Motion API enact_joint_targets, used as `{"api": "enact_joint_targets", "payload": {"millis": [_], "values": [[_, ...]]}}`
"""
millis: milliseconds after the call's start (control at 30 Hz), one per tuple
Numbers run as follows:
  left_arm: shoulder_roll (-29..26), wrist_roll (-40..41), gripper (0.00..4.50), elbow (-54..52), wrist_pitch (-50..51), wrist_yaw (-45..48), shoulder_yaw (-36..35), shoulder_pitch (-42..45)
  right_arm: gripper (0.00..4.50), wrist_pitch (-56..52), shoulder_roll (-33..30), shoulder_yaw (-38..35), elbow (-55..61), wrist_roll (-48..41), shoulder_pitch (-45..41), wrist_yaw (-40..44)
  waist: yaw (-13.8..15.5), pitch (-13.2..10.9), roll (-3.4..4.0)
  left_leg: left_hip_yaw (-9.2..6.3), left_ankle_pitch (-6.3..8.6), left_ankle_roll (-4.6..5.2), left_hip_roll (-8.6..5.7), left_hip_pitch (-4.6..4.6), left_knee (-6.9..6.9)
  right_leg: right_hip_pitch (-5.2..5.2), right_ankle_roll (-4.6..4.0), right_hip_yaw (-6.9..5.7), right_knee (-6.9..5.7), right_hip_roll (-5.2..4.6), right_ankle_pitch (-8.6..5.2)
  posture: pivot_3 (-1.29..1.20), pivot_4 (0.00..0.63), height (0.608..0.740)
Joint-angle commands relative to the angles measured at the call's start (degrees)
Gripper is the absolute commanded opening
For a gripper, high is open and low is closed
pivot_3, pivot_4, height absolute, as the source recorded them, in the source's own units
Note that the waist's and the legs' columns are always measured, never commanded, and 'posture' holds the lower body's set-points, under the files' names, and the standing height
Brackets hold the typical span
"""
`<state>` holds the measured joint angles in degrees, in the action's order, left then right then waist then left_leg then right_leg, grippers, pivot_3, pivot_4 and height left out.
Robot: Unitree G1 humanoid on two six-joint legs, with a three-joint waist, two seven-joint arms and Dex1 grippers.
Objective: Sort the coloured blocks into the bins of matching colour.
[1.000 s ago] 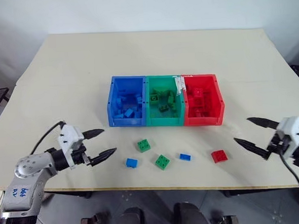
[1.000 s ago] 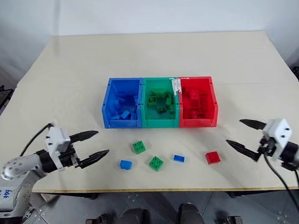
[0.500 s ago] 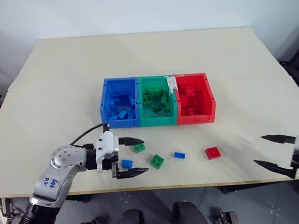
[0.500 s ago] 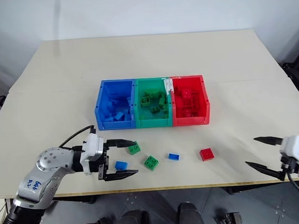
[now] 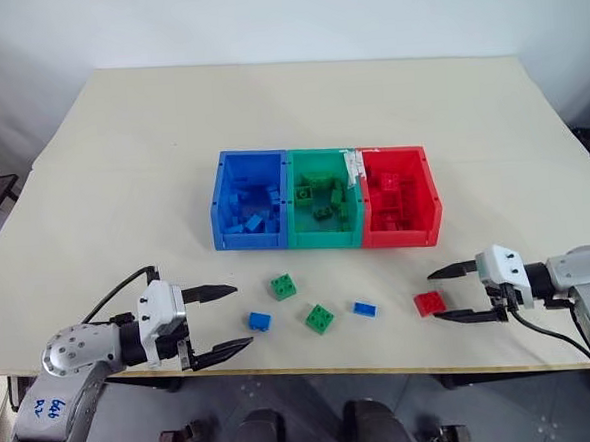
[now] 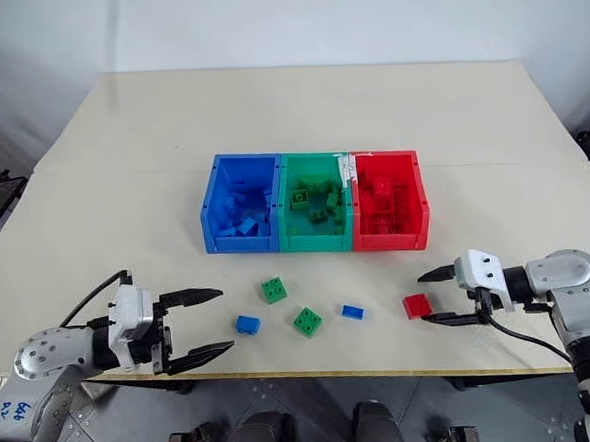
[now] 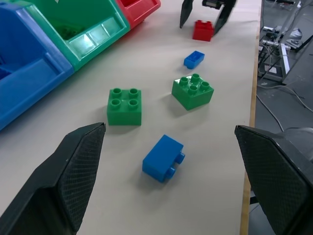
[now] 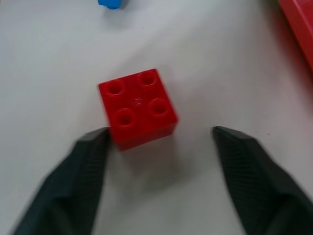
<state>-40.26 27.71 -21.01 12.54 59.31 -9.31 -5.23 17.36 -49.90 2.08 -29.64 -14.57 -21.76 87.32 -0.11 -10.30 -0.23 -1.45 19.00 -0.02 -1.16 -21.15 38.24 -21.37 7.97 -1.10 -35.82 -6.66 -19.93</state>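
Three joined bins, blue [image 5: 251,214], green [image 5: 323,211] and red [image 5: 400,210], stand mid-table, each with blocks inside. Loose blocks lie in front: two green [image 5: 283,286] [image 5: 320,319], two blue [image 5: 260,321] [image 5: 365,309] and one red [image 5: 429,303]. My right gripper [image 5: 434,295] is open, its fingertips at the red block's right side. In the right wrist view the red block [image 8: 137,105] lies just past the fingertips, one finger [image 8: 88,171] at its corner. My left gripper [image 5: 242,314] is open, just left of the larger blue block [image 7: 163,157].
The beige table [image 5: 123,191] has free surface left, right and behind the bins. The loose blocks lie close to the table's near edge [image 5: 314,368].
My right gripper has swung in from the table's right edge to the red block, its jaws narrower. My left gripper has drawn back a little from the blue block. The head camera has shifted.
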Motion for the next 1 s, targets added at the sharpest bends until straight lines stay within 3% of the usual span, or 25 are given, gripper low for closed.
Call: {"api": "enact_joint_targets", "payload": {"millis": [33, 233, 400, 533, 633, 733, 933, 1000], "values": [[0.2, 1.0, 4.50, -2.6, -0.8, -1.1, -1.6, -0.4, 2.18, 1.8, 0.4, 0.3, -1.1, -0.3, -0.4, 3.2, -0.1, 0.0, 0.00, 0.00, 0.00, -0.01, 0.00, 0.00, 0.00, 0.00, 0.00, 0.00, -0.01, 0.01, 0.00, 0.00, 0.150, 0.740], [0.6, 0.8, 4.50, -2.4, -0.8, -2.4, -1.8, -0.6, 0.31, -8.1, 1.5, -4.3, 7.0, -8.2, -0.1, -1.0, -0.2, 0.0, 0.02, 0.03, -0.01, -0.03, 0.04, 0.01, -0.01, -0.04, 0.00, 0.01, -0.06, 0.03, 0.00, 0.00, 0.150, 0.740], [1.8, 1.0, 4.50, -2.2, -0.9, -4.9, -3.5, -1.2, 0.31, -19.5, 3.7, -8.3, 14.8, -14.6, -3.2, -8.0, -0.1, 0.0, 0.03, 0.01, -0.02, -0.03, 0.05, -0.02, -0.01, -0.06, -0.01, 0.01, -0.05, 0.02, 0.01, 0.00, 0.150, 0.740], [1.7, 0.9, 4.50, -2.3, -1.0, -5.1, -3.7, -1.8, 0.31, -18.0, 2.3, -6.7, 14.9, -10.7, -3.5, -6.3, 0.2, 0.0, 0.02, -0.01, 0.00, -0.06, 0.04, -0.02, -0.05, -0.07, -0.01, -0.02, -0.04, 0.03, 0.01, 0.00, 0.150, 0.740], [1.6, 0.7, 4.50, -2.2, -1.1, -5.2, -3.5, -1.6, 0.90, -24.6, 0.5, -5.8, 15.7, -10.6, -3.1, -6.0, 0.3, 0.0, 0.02, -0.09, 0.02, 0.00, -0.05, -0.11, -0.05, -0.07, -0.02, -0.04, -0.01, -0.03, 0.01, 0.00, 0.150, 0.740], [1.7, 0.3, 4.50, -2.1, -1.2, -5.3, -2.7, -0.8, 1.87, -23.3, 0.2, -6.5, 17.2, -10.5, -1.9, -5.5, 0.1, 0.0, 0.02, -0.10, 0.04, 0.02, -0.05, -0.13, -0.06, -0.07, -0.02, -0.07, 0.03, -0.03, 0.01, 0.00, 0.150, 0.740], [2.3, -0.4, 4.50, -1.3, -1.0, -4.3, 1.7, 2.9, 3.87, -27.1, -2.3, -7.5, 26.0, -11.3, 8.3, -6.1, 0.2, 0.0, 0.02, -0.10, 0.04, 0.00, -0.04, -0.13, -0.06, -0.07, -0.02, -0.14, 0.03, -0.01, 0.01, 0.00, 0.150, 0.740], [2.6, -0.5, 4.50, -0.6, -0.9, -3.9, 3.1, 4.2, 3.87, -29.0, -1.5, -8.3, 29.1, -12.0, 11.3, -8.2, 0.2, 0.0, 0.02, -0.09, 0.04, 0.00, -0.05, -0.13, -0.04, -0.06, -0.01, -0.13, 0.01, 0.00, 0.01, 0.00, 0.150, 0.740]]}}
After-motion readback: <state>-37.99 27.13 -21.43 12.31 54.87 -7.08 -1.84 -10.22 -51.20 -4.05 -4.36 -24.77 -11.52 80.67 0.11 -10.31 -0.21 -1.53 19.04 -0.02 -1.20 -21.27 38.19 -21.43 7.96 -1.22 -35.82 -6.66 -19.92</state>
